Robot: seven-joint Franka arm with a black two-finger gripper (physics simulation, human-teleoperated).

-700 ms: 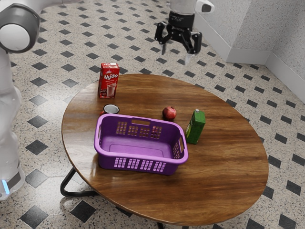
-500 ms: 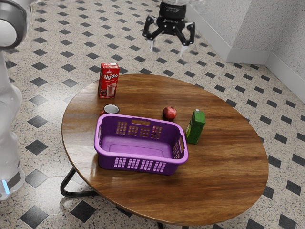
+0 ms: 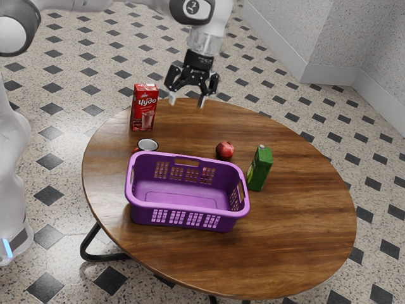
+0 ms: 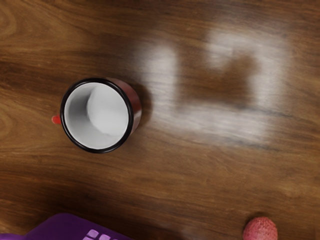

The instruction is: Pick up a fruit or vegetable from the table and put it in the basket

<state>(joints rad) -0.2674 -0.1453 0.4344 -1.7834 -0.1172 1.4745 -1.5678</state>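
Near the basket [image 3: 187,210], mug [image 4: 100,117], red fruit [image 3: 224,150], green carton [image 3: 261,169], claw [image 3: 186,101] aloft, wide open, empty

White arm [image 3: 11,145], black gripper [image 3: 186,101].
The arm's shells are smooth and rounded, curving softly from part to part. One joint [image 3: 14,35] has a broad dark grey band around a pale, round cap; another [image 3: 192,7] has dark grey edging and a small dark disc with a pale mark, too small to read. Low on the white column, a grey panel [image 3: 22,237] sits beside a slim, light blue strip [image 3: 7,247]. Near the hand, a pale, shiny section [image 3: 205,42] meets a black collar [image 3: 200,60] with faint, unreadable lettering. The gripper has angular black linkages and slender, pale fingertips [image 3: 201,101].
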